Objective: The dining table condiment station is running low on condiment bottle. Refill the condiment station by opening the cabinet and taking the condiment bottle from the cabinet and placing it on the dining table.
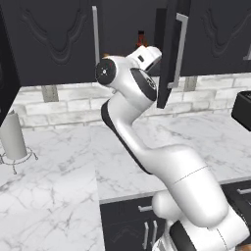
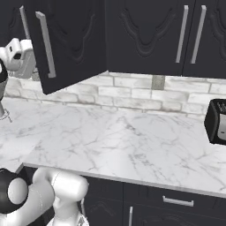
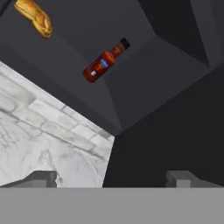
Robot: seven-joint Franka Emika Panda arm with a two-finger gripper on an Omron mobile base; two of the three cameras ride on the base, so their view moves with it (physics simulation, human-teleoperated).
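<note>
The condiment bottle (image 3: 105, 61), brownish-red with a black cap, stands on the shelf inside the open cabinet (image 1: 54, 39); in the left base view the bottle (image 1: 141, 38) peeks over my hand. The cabinet's right door (image 1: 169, 54) is swung out toward me, seen also as the door (image 2: 70, 44) in the right base view. My gripper (image 3: 111, 178) is open with nothing between its fingertips (image 3: 41, 178), just in front of the cabinet opening, some way short of the bottle. The dining table is out of view.
A golden bread roll (image 3: 35, 17) lies on the same shelf beside the bottle. On the marble counter (image 1: 59, 162) stand a paper towel roll (image 1: 12, 135) at the left and a black toaster (image 2: 216, 121) at the right. Dark drawers (image 2: 176, 201) run below.
</note>
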